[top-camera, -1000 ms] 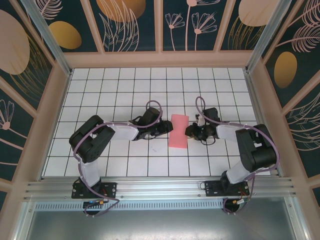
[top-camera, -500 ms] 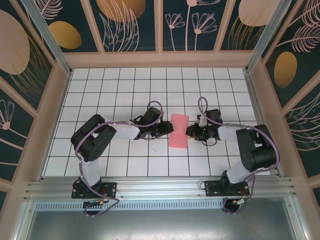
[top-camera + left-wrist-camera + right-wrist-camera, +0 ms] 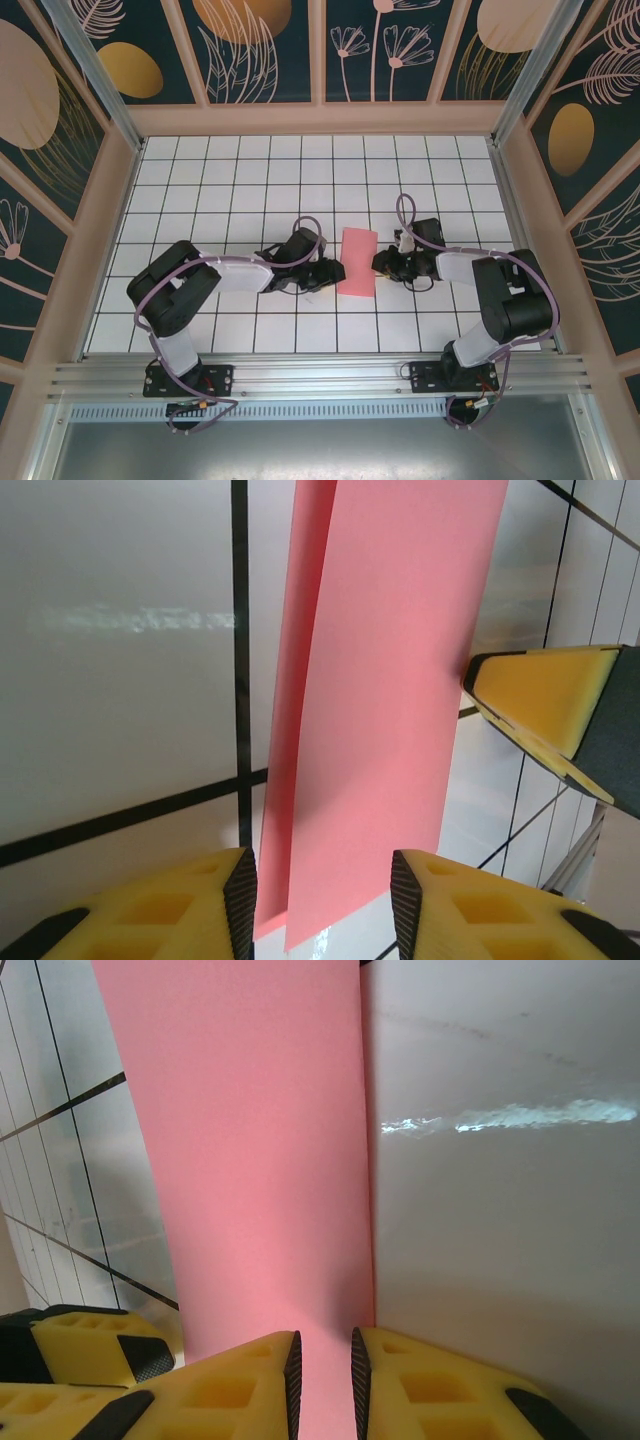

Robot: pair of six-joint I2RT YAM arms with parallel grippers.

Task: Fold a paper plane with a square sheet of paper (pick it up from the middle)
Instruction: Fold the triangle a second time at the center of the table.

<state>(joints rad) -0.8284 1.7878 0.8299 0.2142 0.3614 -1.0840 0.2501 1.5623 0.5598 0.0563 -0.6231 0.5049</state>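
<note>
Salmon-pink square sheet of paper (image 3: 358, 262), folded double into a strip, flat on the white grid table (image 3: 250, 180) between the arms. Left gripper (image 3: 333, 272) at its left edge, jaws parted wide around the strip's end, nothing clamped. Right gripper (image 3: 379, 263) at its right edge, jaws a narrow slit apart with pink showing inside; cannot tell whether pinched

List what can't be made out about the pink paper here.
Top view: whether the left pincer or right pincer touches the folded pink paper; too small.
Left wrist view: paper's far end, cut off by the top edge.
Right wrist view: its near end, cut off below.
</note>
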